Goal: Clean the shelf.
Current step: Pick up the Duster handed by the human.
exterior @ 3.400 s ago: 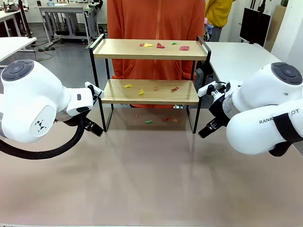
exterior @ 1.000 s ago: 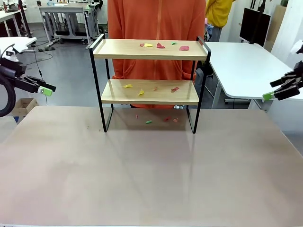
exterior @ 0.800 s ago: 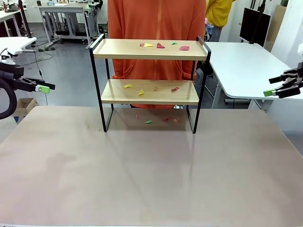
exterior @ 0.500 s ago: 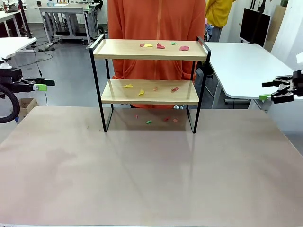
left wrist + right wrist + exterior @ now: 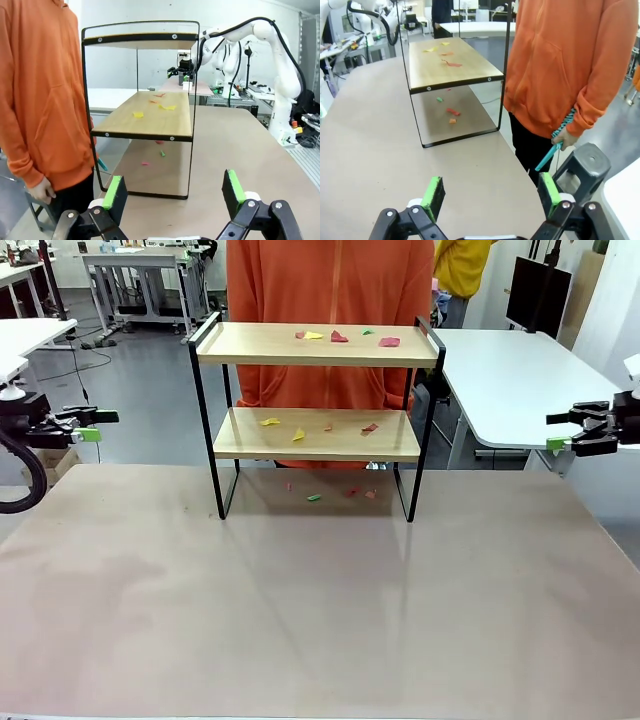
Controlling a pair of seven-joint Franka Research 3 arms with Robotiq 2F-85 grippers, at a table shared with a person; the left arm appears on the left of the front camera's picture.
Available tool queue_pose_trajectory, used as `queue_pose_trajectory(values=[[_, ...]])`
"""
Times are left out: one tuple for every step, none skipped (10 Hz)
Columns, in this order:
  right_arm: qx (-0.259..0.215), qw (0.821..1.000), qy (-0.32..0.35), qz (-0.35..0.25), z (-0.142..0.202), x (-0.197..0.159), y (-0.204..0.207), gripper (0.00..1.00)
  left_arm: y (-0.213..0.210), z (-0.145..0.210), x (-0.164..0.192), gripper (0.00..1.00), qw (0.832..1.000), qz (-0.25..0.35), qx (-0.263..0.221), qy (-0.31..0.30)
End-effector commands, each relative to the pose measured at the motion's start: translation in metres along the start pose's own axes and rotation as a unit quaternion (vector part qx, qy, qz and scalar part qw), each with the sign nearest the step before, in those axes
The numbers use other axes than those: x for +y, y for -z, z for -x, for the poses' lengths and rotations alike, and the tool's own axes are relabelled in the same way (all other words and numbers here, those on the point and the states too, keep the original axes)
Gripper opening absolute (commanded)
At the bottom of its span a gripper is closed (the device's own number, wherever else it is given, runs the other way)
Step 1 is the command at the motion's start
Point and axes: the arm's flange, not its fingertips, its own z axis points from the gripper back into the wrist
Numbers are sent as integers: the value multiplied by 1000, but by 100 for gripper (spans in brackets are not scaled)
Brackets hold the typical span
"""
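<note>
Front, shelf (image 5: 317, 435): stands at the far middle of the table (image 5: 320, 610), in front of a person (image 5: 330, 280).
Front, scraps (image 5: 338, 337): coloured bits on both boards and on the table under the shelf.
Front, left gripper (image 5: 95, 426): at the left edge, well apart from the shelf, fingers spread, empty.
Front, right gripper (image 5: 553, 432): at the right edge, fingers spread, empty.
Left wrist, shelf: seen end-on beyond the parted green pads, person beside it.
Right wrist, hand (image 5: 563, 136): grips a teal tool (image 5: 549, 156) near the shelf's end.
</note>
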Motion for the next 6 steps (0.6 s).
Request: queue_pose_trajectory(values=[[-24, 999, 22, -3, -2, -17, 2, 100, 0, -2, 3, 100, 999, -12, -24, 36], [-28, 999, 26, -5, -2, -19, 2, 100, 0, -3, 2, 100, 999, -22, -23, 42], [-35, 999, 33, -11, -2, -22, 2, 100, 0, -4, 2, 100, 999, -24, -22, 42], [-39, 999, 35, -15, -3, -27, 3, 100, 0, -4, 3, 100, 998, -25, -22, 45], [-39, 998, 37, -14, -4, -30, 4, 100, 0, -5, 2, 100, 998, -28, -22, 46], [-40, 998, 38, -14, -5, -31, 4, 100, -1, -5, 1, 100, 998, -29, -22, 46]])
